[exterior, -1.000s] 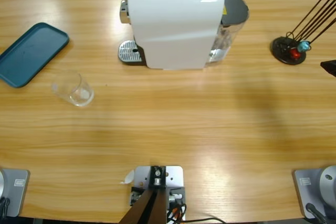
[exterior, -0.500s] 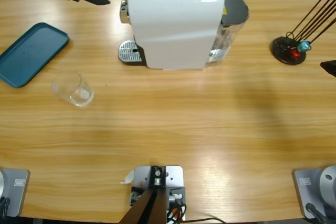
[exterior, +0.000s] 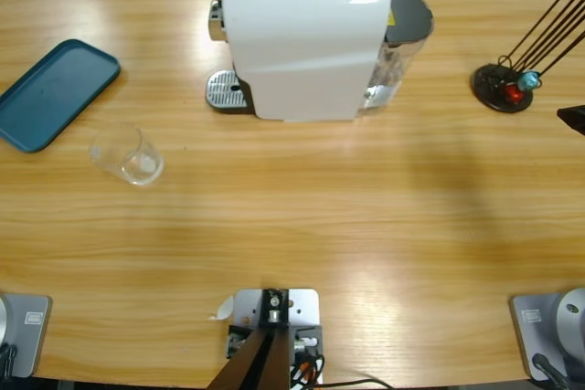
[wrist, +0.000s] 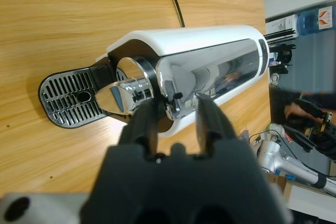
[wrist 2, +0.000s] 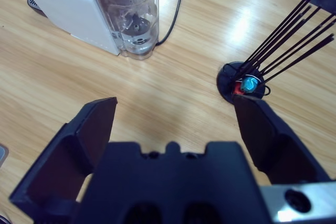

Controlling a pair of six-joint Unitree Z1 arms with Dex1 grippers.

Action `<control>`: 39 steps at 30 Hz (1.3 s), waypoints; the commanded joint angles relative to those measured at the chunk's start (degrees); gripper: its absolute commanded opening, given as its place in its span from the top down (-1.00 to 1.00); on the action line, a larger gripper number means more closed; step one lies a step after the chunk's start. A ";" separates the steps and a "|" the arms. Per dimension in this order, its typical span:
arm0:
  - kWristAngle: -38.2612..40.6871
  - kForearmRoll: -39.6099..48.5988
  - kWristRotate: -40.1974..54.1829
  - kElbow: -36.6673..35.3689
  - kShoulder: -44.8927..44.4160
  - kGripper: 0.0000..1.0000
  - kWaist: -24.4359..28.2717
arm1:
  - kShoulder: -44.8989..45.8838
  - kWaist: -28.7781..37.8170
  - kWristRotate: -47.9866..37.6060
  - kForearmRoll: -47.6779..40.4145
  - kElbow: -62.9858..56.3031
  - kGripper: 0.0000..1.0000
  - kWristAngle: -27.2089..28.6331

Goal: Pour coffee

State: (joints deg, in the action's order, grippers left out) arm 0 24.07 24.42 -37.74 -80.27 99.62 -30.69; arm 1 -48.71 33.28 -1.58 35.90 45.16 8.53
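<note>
Coffee isn't visible; I see the glass tumbler [exterior: 128,154] near-left of the white coffee machine [exterior: 306,38]. My left gripper [wrist: 176,109] is closing on its chrome lever [wrist: 123,90]; right gripper [wrist 2: 176,121] gapes wide.

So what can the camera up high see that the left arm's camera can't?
Only the high view shows the glass tumbler, the blue tray and the black stand of capsules. Only the left wrist view shows the silver spout close up, with the left pincer closing on the machine's front, plus a person's hand in the room behind. Both show the white coffee machine, its drip grate and the wooden table.
</note>
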 commanded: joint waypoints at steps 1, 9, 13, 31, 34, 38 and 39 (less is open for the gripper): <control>0.95 2.68 0.12 -0.38 0.79 0.79 0.54 | -0.59 0.38 0.61 -0.21 -1.13 -1.00 -0.71; 0.54 3.38 0.30 -1.38 0.30 0.79 0.54 | -0.59 0.38 0.61 -0.21 -1.13 -1.00 -0.71; 0.42 3.75 0.39 -1.29 -0.11 0.79 0.54 | -0.59 0.38 0.61 -0.21 -1.13 -1.00 -0.71; 0.95 3.35 0.54 -2.77 -0.86 1.00 0.47 | -0.59 0.38 0.61 -0.21 -1.11 -1.00 -0.80; 0.98 3.44 0.23 -5.63 -1.29 1.00 0.02 | -0.59 0.38 0.61 -0.21 -1.13 -1.00 -0.80; 1.10 3.44 -0.12 -9.06 -1.34 1.00 -0.02 | -0.59 0.38 0.61 -0.21 -1.13 -1.00 -0.78; 1.30 3.44 -0.27 -9.68 -1.23 1.00 -0.07 | -0.59 0.38 0.61 -0.21 -1.13 -1.00 -0.80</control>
State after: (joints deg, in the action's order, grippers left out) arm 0 24.05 27.79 -37.62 -83.44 99.30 -30.33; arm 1 -48.71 33.28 -1.56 35.90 45.16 8.53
